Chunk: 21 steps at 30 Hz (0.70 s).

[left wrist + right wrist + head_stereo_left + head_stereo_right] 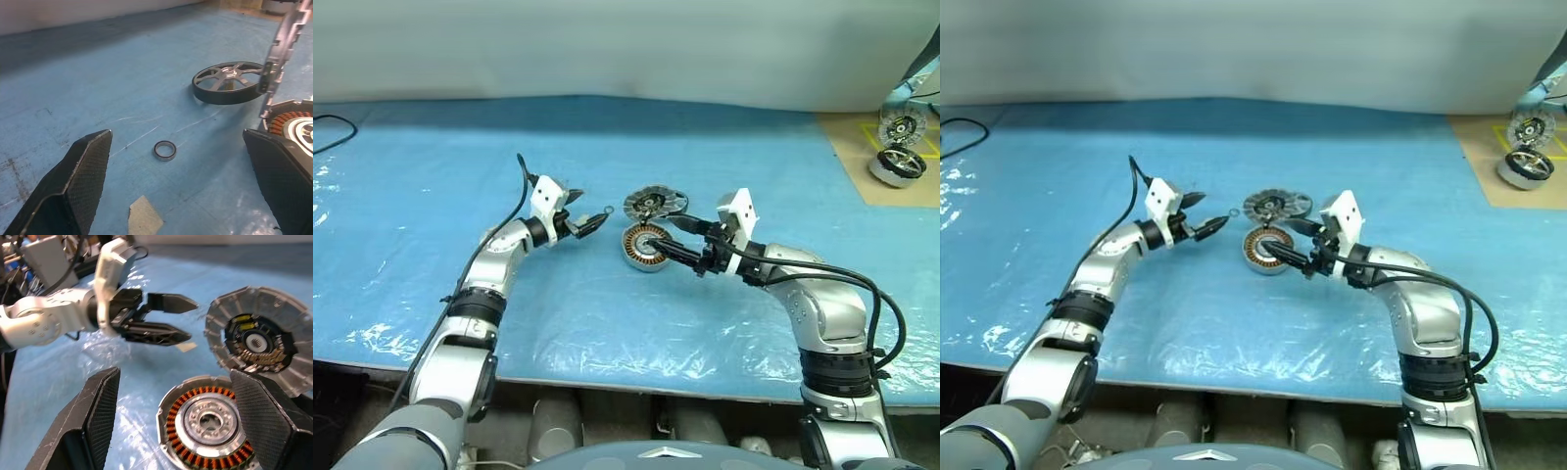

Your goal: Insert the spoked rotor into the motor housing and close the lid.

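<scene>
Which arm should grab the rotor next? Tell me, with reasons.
Right, probably. Its open jaws flank the housing, with the rotor just beyond; the left's open jaws sit farther off, by a small ring.

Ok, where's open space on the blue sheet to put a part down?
Bare blue sheet lies behind and left of the left gripper. It is crowded between the grippers: small ring, motor housing, spoked rotor, right gripper.
</scene>
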Motion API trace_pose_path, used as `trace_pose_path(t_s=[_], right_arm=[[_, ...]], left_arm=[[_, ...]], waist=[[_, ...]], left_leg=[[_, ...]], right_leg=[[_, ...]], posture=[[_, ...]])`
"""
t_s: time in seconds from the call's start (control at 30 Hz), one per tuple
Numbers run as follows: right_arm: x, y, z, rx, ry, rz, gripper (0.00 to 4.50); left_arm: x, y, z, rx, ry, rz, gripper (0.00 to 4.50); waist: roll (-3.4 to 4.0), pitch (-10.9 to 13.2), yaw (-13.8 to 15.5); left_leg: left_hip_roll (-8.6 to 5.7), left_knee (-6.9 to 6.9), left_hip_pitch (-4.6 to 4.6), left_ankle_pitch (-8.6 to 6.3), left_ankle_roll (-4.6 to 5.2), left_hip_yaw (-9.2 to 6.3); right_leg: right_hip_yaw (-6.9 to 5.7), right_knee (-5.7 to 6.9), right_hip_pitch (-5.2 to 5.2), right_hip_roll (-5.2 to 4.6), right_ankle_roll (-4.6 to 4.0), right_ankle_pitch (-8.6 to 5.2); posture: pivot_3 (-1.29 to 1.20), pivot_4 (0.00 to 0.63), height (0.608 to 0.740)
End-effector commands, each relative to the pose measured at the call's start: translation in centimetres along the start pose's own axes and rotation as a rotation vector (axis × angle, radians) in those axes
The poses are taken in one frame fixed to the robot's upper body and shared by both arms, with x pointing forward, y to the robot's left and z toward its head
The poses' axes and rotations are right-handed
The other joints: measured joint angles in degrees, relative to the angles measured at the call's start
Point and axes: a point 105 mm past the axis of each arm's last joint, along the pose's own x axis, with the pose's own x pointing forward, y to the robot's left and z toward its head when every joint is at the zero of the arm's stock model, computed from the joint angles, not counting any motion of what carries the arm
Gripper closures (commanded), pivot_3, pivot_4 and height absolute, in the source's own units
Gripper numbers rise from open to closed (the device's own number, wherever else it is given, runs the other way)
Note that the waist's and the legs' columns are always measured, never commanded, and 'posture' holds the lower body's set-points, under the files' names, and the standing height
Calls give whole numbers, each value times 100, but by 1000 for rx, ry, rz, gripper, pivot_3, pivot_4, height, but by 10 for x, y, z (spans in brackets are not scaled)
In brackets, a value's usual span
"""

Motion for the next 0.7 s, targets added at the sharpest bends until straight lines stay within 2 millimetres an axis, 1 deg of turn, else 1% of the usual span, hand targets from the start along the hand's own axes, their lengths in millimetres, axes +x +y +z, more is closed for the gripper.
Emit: trace_pose_path(t_s=[0.03,0.1,0.2,0.27,0.4,0.53,0.7], right_arm=[[0,15,3,-76,21,49,752],[2,13,-1,-88,34,26,752],[4,12,2,-75,12,4,752],[5,12,2,-69,6,-9,752],[5,7,-2,-71,23,-48,752],[4,3,-6,-80,38,-76,752],[5,-1,-11,-82,54,-110,752]], left_arm=[[5,8,6,23,-3,15,0],[9,15,3,18,21,51,0],[17,16,1,-12,33,74,0],[23,14,0,-20,39,84,0],[43,3,-5,-62,64,108,0],[54,-4,-12,-56,117,145,0],[58,4,-19,-16,190,262,0]], waist=[[0,0,12],[0,0,12],[-1,1,18],[-2,1,23],[-3,2,85],[-5,3,104],[-6,4,107]], left_leg=[[-3,-1,-2,0,0,0],[-4,-4,-2,0,0,-1],[-5,-2,-1,0,-1,-5],[-6,4,-2,0,-1,-5],[-6,6,-3,0,-1,-8],[-10,5,-3,1,-1,-9],[-16,7,-5,1,-1,-15]], right_leg=[[-2,-1,0,0,1,0],[-8,0,-1,5,3,1],[-13,2,0,5,2,1],[-9,2,3,-2,7,4],[-8,1,5,-3,10,5],[-8,1,5,-1,11,7],[-10,1,5,-1,16,9]], posture=[[0,150,740],[0,150,740],[0,150,740],[0,150,740],[0,150,740],[0,150,740],[0,150,740]])
